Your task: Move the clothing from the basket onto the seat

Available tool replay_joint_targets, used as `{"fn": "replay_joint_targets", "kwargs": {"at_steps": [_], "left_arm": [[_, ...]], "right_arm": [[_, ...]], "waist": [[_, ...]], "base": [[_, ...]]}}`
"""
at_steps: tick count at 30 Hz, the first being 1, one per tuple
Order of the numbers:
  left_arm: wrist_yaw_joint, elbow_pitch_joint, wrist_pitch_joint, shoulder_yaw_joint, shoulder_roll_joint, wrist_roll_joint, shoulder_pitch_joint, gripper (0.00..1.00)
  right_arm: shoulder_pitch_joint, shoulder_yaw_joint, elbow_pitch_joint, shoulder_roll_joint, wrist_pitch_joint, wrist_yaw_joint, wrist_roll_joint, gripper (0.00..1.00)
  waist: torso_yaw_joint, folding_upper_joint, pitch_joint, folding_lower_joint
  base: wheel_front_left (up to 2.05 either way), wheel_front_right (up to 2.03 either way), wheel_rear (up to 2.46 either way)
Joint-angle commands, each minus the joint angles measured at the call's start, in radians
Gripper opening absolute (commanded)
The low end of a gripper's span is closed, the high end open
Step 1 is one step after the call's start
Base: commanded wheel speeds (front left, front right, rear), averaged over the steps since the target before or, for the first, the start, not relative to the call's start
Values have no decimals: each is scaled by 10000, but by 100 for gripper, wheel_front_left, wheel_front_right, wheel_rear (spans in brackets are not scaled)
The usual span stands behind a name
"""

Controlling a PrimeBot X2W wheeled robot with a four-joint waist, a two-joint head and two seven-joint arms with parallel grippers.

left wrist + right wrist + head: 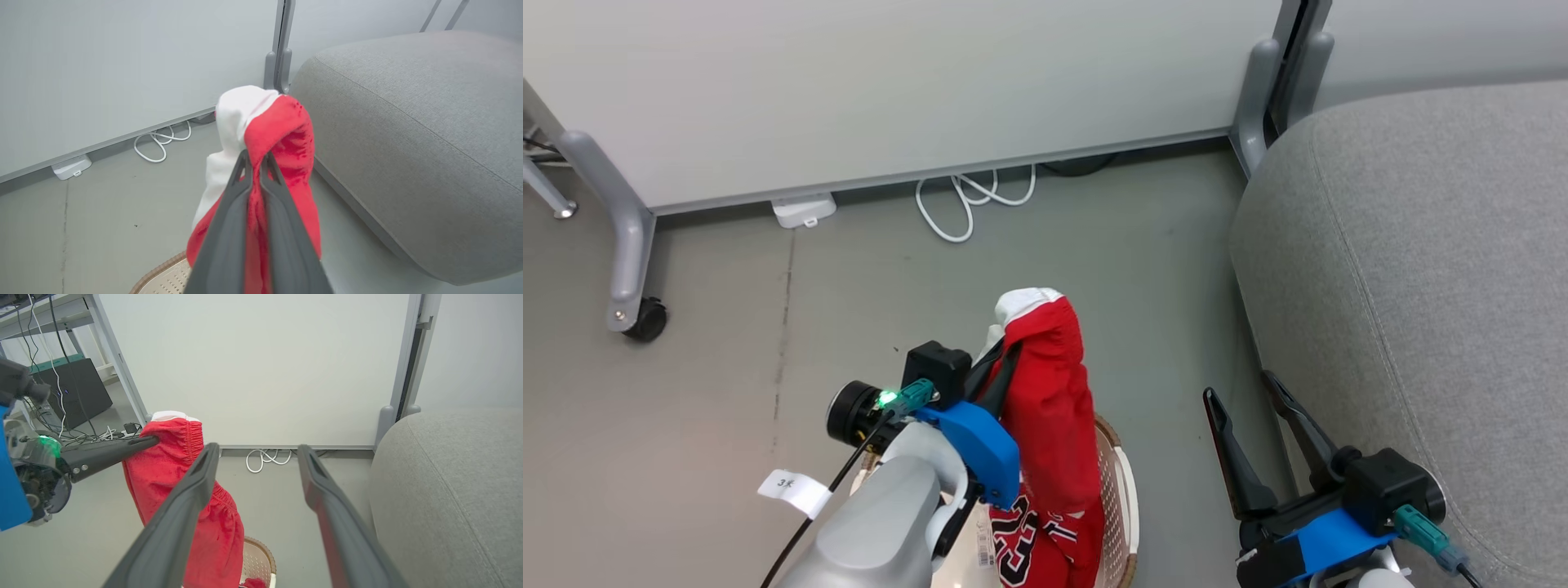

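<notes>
My left gripper [1011,349] is shut on a plain red garment with white trim [1045,400], which hangs down from the fingers above the basket [1123,490]. The left wrist view shows the same garment [282,134] bunched around the shut left gripper [256,157]. A red jersey with black-and-white lettering [1033,543] lies in the basket. The grey seat [1421,269] fills the right side. My right gripper [1245,388] stands open and empty between basket and seat; in its own view the right gripper [257,451] frames the hanging garment [175,477] and the basket [261,555].
A pale partition wall on castor legs [629,278] runs along the back, with a coiled white cable [972,200] and a white adapter [805,210] on the grey floor beneath it. A dark box and loose cables [73,392] stand at the far left.
</notes>
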Motion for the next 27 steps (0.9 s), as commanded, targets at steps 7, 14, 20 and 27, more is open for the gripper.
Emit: {"fn": "replay_joint_targets", "kwargs": {"at_steps": [7, 14, 20, 27], "left_arm": [[233, -912, -28, -1045, -1, -833, -538, 0], [561, -1598, 179, -2078, -2, -1589, -1140, 0], [841, -2021, 263, -2715, 0, -2203, -1595, 0], [1151, -2401, 422, -3615, 0, -2929, -2254, 0]], "right_arm": [[415, 19, 31, -25, 98, 5, -25, 100], [615, 106, 5, -25, 240, 5, -35, 100], [674, 192, -23, -25, 354, 5, -64, 100], [811, 285, -149, -25, 490, 5, -121, 100]], "waist": [[209, -1, -614, 2], [278, -1, -962, 2], [271, -1, -1168, 2], [211, -1, -1365, 2]], "base": [[0, 0, 0], [0, 0, 0], [0, 0, 0], [0, 0, 0]]}}
